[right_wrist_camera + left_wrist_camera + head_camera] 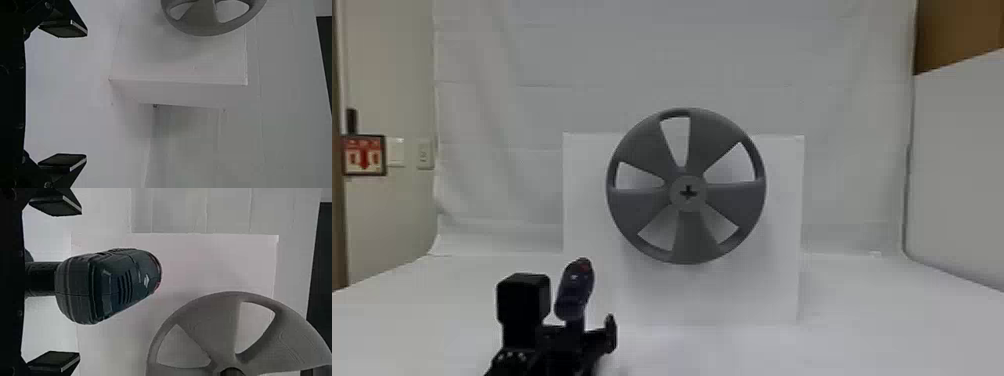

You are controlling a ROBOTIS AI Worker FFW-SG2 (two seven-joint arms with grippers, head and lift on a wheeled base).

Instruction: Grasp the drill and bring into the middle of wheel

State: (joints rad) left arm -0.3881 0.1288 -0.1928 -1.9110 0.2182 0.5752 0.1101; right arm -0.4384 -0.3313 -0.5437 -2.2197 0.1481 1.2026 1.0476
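Left arm: enters head view at bottom edge, left of centre. Left gripper (576, 334): fingers wide apart. Right gripper (83, 96): likewise.

Can make out a dark-framed sign (364, 155) on the wall (392, 210) at far left in the head view. Bears a red arrow (364, 161) pointing down between two upright reddish shapes, on a pale ground. Carries pale characters on a red band above, too blurred to read. Can also pick out a small pale mark (147, 280) on the drill (109, 284), illegible.
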